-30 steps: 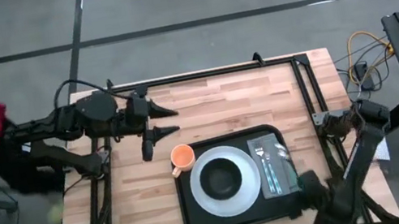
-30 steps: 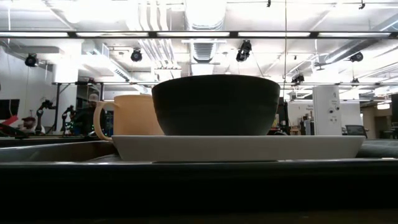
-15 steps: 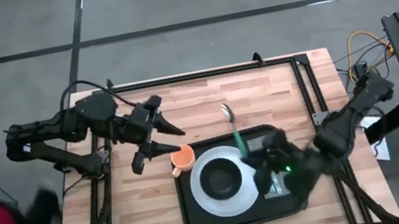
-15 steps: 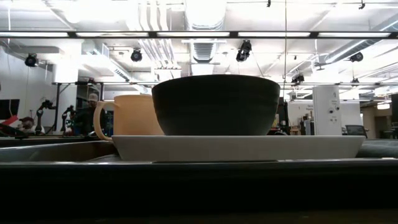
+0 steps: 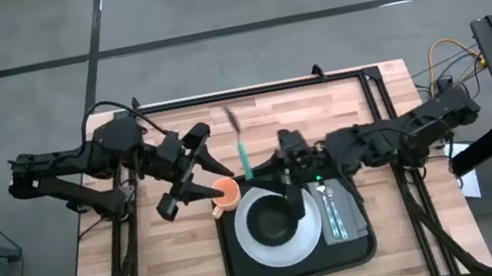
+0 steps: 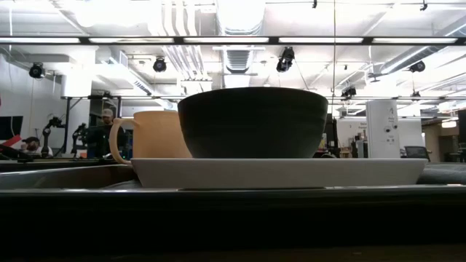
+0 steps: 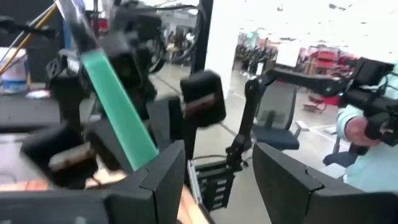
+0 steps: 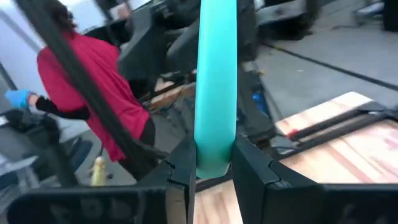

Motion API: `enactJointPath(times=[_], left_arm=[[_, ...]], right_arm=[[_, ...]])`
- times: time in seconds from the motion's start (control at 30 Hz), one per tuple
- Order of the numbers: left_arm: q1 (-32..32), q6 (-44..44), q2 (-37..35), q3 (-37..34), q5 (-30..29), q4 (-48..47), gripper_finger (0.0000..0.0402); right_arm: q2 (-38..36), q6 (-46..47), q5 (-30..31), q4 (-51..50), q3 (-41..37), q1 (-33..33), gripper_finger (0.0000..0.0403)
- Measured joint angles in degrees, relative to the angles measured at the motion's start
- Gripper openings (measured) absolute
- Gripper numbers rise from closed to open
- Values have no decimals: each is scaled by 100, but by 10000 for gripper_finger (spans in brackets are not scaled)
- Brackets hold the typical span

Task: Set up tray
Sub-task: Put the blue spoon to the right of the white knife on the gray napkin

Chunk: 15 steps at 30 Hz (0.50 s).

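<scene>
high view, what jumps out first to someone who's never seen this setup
The right gripper is shut on a green-handled spoon, holding it above the wood table just behind the black tray. On the tray, a black bowl sits on a white plate, with an orange cup at the tray's back-left corner. The left gripper hovers open right beside that cup.

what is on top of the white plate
A round black bowl sits on the white plate, which lies on the black tray. The high view shows no contents in the bowl. The plate's middle beneath the bowl is covered.
</scene>
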Motion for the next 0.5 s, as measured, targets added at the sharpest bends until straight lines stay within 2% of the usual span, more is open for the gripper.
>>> enactJointPath(times=[0.17,0.4,0.5], left_arm=[[72,1,45,30,23,70,170],[223,-7,142,-33,108,178,170],[227,-116,221,-35,494,482,170]], right_arm=[[320,-277,-756,351,364,-194,61],[807,-722,-1132,225,1060,-188,61],[914,-836,-1234,182,1248,-188,61]])
